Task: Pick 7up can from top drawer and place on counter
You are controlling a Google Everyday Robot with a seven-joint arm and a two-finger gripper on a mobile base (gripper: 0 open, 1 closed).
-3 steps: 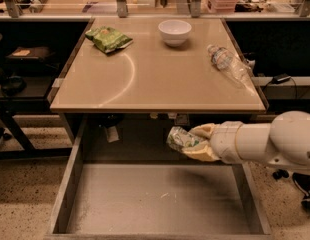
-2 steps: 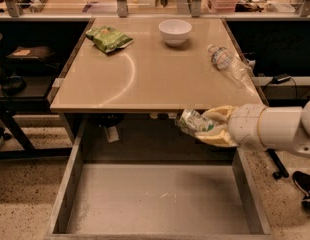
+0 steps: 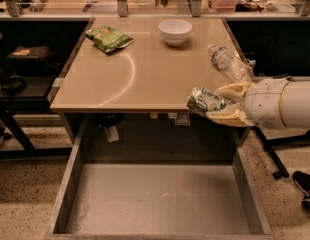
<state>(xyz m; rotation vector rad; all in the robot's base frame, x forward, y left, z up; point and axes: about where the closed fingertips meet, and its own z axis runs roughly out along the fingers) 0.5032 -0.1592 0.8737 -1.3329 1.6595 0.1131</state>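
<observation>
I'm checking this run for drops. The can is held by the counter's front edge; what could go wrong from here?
The gripper holds the 7up can tilted at the front edge of the counter, which it may clip. Released on its side, it might roll into the open top drawer. The water bottle just behind could get nudged.

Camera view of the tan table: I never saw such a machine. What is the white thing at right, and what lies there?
One camera looks down. The white arm belongs to a mobile robot. Its two-finger gripper is shut on a dented silver-white can with green markings, near the front right edge of the glossy tan counter, above the open grey metal drawer. On the counter lie a green snack bag, a white bowl and a clear plastic bottle.
</observation>
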